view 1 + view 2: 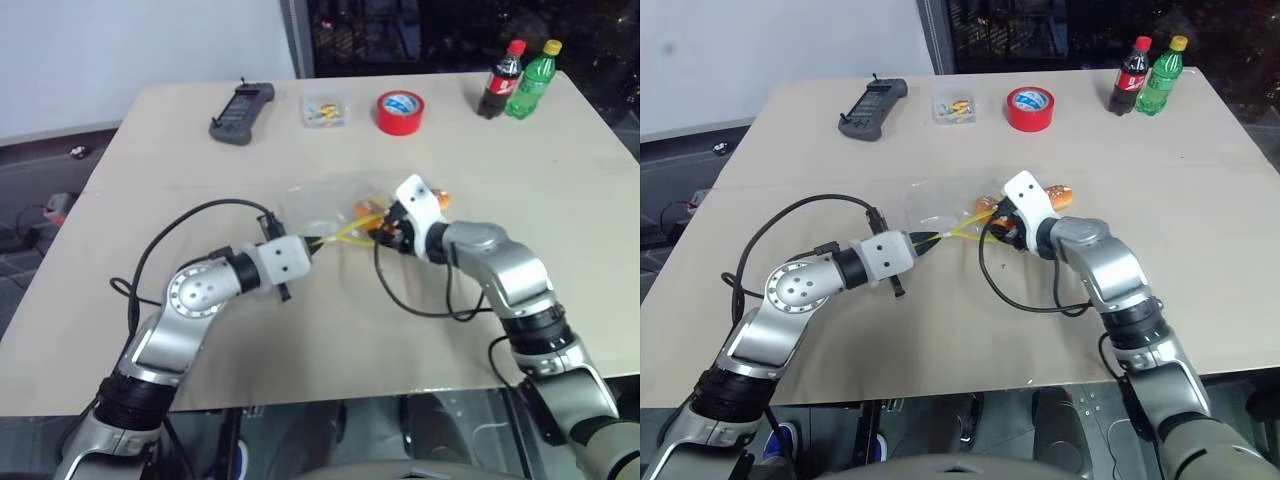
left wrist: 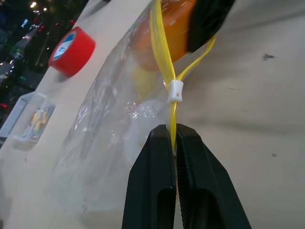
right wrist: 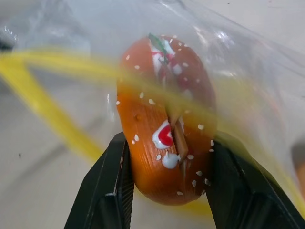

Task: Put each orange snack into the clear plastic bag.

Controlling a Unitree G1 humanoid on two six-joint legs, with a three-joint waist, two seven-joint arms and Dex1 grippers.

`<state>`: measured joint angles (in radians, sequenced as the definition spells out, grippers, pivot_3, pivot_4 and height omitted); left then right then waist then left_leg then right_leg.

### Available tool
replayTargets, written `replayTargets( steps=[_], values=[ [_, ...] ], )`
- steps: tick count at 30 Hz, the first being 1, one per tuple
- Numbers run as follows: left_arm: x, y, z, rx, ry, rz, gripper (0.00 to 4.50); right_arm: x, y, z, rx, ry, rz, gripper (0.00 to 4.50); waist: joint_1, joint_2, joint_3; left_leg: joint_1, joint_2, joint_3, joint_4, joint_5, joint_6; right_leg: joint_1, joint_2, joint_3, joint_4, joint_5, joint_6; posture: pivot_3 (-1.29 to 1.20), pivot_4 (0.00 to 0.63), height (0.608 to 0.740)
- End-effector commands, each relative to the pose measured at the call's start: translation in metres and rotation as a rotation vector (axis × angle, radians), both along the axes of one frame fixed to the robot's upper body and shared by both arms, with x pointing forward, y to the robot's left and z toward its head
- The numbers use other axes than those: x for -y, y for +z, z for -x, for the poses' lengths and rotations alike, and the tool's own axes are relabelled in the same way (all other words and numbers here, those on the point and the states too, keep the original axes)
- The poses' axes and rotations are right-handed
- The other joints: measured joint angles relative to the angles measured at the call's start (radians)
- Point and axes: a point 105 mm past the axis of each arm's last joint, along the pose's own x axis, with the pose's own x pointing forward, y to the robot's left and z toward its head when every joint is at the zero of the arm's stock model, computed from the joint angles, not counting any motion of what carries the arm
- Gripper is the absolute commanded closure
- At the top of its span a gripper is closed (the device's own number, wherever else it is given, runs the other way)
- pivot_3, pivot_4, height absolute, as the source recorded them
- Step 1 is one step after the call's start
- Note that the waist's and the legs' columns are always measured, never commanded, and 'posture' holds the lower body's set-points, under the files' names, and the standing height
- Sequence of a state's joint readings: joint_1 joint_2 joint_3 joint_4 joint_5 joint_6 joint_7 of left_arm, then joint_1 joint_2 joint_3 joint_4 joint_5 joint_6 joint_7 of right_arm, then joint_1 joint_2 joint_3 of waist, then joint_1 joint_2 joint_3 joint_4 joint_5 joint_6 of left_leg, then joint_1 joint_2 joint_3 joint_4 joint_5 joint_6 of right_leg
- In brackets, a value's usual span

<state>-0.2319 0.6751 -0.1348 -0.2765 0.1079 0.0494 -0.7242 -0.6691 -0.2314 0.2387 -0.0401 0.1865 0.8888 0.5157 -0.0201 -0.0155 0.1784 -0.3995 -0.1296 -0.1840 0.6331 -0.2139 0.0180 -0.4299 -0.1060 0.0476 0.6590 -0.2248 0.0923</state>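
Right wrist view has the right end effector (image 3: 167, 191) clamped on an orange snack (image 3: 164, 119) at the mouth of the clear plastic bag (image 1: 325, 205), mid-frame on the counter (image 1: 150, 170). Left end effector (image 2: 174, 143) pinches the bag's yellow seal strip (image 2: 162, 67). A second snack (image 1: 1062, 193) lies just beyond the right wrist.

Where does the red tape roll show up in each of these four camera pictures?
Left eye: red tape roll, far table edge, top centre.
Right eye: top centre.
Left wrist: upper left.
Right wrist: not there.
Shared landmark: small clear box beside it.
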Motion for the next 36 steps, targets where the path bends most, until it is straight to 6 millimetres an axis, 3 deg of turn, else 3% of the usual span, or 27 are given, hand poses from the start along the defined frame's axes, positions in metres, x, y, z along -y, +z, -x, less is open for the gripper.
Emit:
replayTargets(
  steps=[1, 2, 6, 7, 9, 14, 17, 21, 26, 29, 36],
  values=[
    [0.005, 0.010, 0.006, 0.043, -0.023, 0.004, 4.50, -0.020, 0.014, -0.014, 0.038, -0.017, -0.099, 2.44, -0.003, 0.000, 0.000, 0.000, 0.000, 0.000, 0.000, 0.000, 0.000, 0.000, 0.000, 0.000, 0.000, 0.000, 0.000, 0.00, 0.150, 0.740],
    [0.005, 0.009, 0.006, 0.037, -0.013, 0.013, 4.50, -0.023, 0.014, -0.019, 0.042, -0.035, -0.108, 2.44, -0.004, 0.000, 0.000, 0.000, 0.000, 0.000, 0.000, 0.000, 0.000, 0.000, 0.000, 0.001, 0.000, 0.001, -0.001, 0.00, 0.150, 0.740],
    [-0.003, 0.009, -0.002, -0.003, 0.078, 0.069, 4.50, -0.031, 0.010, -0.026, 0.064, -0.052, -0.106, 1.34, -0.014, 0.000, 0.000, 0.000, 0.000, 0.000, 0.000, 0.000, 0.000, -0.001, 0.001, 0.001, 0.001, 0.001, -0.001, 0.00, 0.150, 0.740],
    [-0.007, 0.008, -0.005, -0.012, 0.114, 0.078, 4.50, -0.031, 0.013, -0.024, 0.078, -0.040, -0.109, 0.69, -0.015, 0.000, 0.000, 0.000, 0.000, 0.000, 0.000, 0.000, 0.000, 0.000, 0.001, 0.001, 0.001, 0.001, -0.001, 0.00, 0.150, 0.740],
    [-0.012, 0.007, -0.009, -0.021, 0.166, 0.088, 4.50, -0.030, 0.019, -0.017, 0.087, -0.011, -0.122, 0.05, -0.017, 0.000, 0.000, 0.000, 0.000, 0.000, 0.000, 0.000, 0.000, -0.001, 0.001, 0.001, 0.001, 0.001, -0.001, 0.00, 0.150, 0.740],
    [-0.028, 0.008, -0.021, -0.037, 0.303, 0.131, 4.50, -0.006, 0.044, 0.021, 0.170, 0.152, -0.168, 0.05, -0.017, 0.000, 0.000, 0.000, 0.000, -0.001, 0.000, -0.001, 0.000, -0.001, 0.000, 0.000, 0.001, 0.001, -0.001, 0.00, 0.150, 0.740],
    [-0.035, 0.010, -0.026, -0.037, 0.361, 0.150, 4.50, 0.018, 0.053, 0.028, 0.296, 0.158, -0.104, 0.05, -0.018, 0.000, 0.000, 0.000, 0.000, -0.001, 0.000, -0.002, 0.003, -0.001, 0.001, 0.000, 0.001, 0.001, -0.001, 0.00, 0.150, 0.740],
    [-0.036, 0.012, -0.028, -0.038, 0.376, 0.155, 4.50, 0.051, 0.058, 0.007, 0.391, 0.025, -0.001, 0.05, -0.021, 0.000, 0.000, 0.000, 0.000, 0.000, 0.000, -0.002, 0.003, -0.001, 0.001, 0.000, 0.002, 0.001, -0.001, 0.00, 0.150, 0.740],
    [-0.036, 0.015, -0.029, -0.031, 0.385, 0.156, 4.50, 0.102, 0.047, -0.046, 0.270, -0.421, -0.008, 0.05, -0.019, 0.000, 0.000, 0.001, 0.001, 0.002, 0.000, -0.001, 0.001, -0.001, 0.001, 0.002, 0.002, 0.001, -0.002, 0.00, 0.150, 0.740],
    [-0.037, 0.015, -0.028, -0.029, 0.394, 0.157, 4.50, 0.101, 0.047, -0.053, 0.242, -0.517, -0.076, 0.05, -0.017, 0.000, 0.000, 0.001, 0.001, 0.002, 0.000, 0.000, -0.001, -0.001, 0.001, 0.002, 0.002, 0.001, -0.002, 0.00, 0.150, 0.740],
    [-0.039, 0.014, -0.026, -0.035, 0.410, 0.157, 4.50, 0.083, 0.036, -0.046, 0.199, -0.639, -0.152, 0.05, -0.019, 0.000, 0.000, 0.000, 0.001, 0.003, -0.001, 0.000, -0.001, -0.002, 0.001, 0.005, 0.002, 0.001, -0.002, 0.00, 0.150, 0.740]
  ],
)
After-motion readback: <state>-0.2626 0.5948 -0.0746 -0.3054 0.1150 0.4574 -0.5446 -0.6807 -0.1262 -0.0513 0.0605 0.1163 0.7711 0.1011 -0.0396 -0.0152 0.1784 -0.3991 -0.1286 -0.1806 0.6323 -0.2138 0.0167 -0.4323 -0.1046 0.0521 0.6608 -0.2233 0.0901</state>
